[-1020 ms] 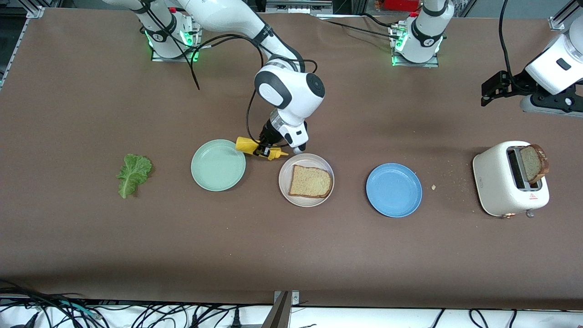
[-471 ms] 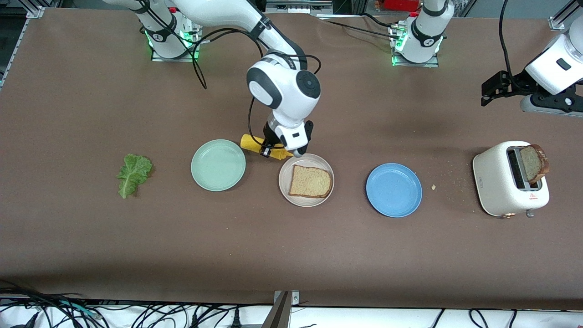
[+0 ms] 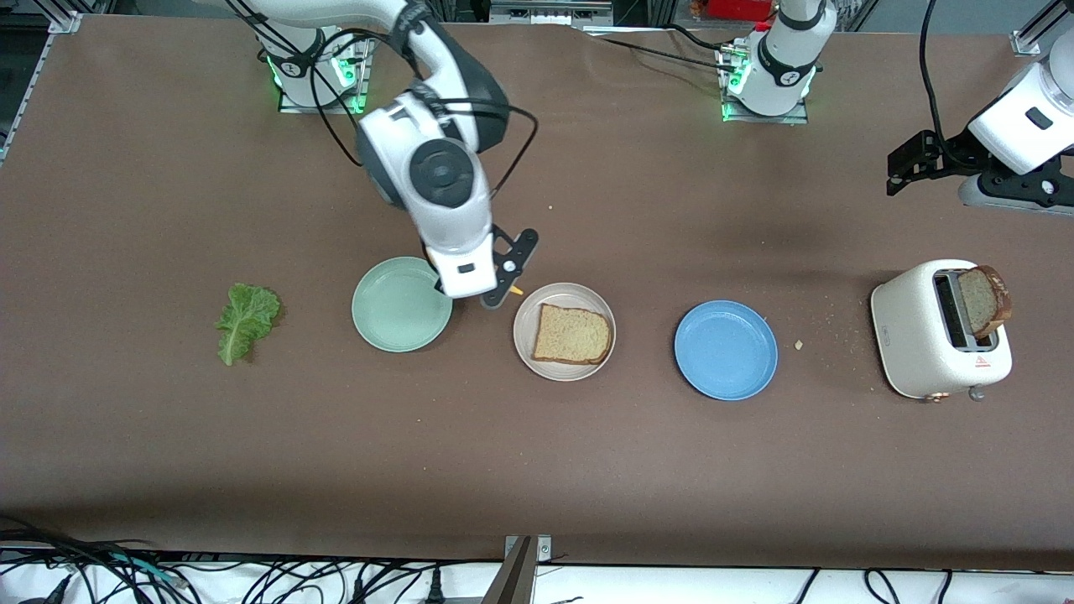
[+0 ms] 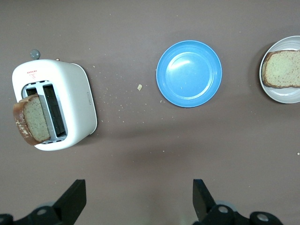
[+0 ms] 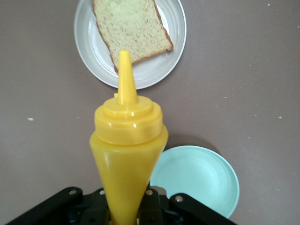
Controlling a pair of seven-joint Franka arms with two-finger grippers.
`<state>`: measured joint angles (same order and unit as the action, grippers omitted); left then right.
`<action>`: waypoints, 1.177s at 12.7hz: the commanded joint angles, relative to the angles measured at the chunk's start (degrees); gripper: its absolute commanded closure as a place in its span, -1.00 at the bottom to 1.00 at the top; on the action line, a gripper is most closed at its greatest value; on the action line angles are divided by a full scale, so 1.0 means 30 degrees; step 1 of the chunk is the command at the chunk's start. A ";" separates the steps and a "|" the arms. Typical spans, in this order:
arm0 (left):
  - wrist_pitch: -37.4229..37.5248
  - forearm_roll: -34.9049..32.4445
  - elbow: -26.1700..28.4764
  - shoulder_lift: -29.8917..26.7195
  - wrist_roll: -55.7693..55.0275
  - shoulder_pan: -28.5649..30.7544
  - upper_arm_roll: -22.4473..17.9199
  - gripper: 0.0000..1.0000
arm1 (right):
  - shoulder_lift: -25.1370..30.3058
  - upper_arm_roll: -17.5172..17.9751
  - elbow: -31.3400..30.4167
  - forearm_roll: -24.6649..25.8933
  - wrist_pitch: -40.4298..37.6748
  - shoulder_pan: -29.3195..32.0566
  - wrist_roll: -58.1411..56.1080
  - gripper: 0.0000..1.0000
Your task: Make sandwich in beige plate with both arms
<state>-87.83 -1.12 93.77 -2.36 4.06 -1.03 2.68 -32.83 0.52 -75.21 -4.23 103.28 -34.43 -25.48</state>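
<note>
Gripping yellow bottle [image 5: 127, 154], right jaws above table

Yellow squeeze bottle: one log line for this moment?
right hand: holds yellow plastic squeeze bottle | nozzle toward bread slice on round beige plate | left hand: open, waiting

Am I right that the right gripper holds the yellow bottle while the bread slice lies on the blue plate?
Not quite: the bread slice lies on the beige plate, as the front view shows. The blue plate is bare. The right gripper does hold the yellow bottle.

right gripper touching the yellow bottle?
Touching. The right wrist view shows the right gripper clamped around the yellow bottle, its nozzle aimed toward the bread on the beige plate.
</note>
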 commanded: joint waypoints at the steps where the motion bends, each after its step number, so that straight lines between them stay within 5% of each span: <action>1: 0.0097 0.0110 0.0063 -0.0121 0.0344 0.0080 0.0074 -1.00 | 0.1126 0.0267 -0.0916 -0.3293 -0.0062 0.1717 -0.1872 1.00; 9: 0.0097 0.0110 0.0063 -0.0121 0.0374 0.0109 0.0074 -1.00 | 0.1919 0.0238 -0.2760 -1.2114 -0.1348 0.7164 -1.0859 1.00; 15: 0.0097 0.0110 0.0063 -0.0121 0.0403 0.0080 0.0074 -1.00 | 0.1482 0.0238 -0.4432 -1.5230 -0.3340 1.0682 -2.1198 1.00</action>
<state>-87.83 -1.12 93.77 -2.36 4.06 -1.04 2.73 -29.39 0.44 -86.15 -47.60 95.16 -5.27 -81.03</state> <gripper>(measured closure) 0.000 0.930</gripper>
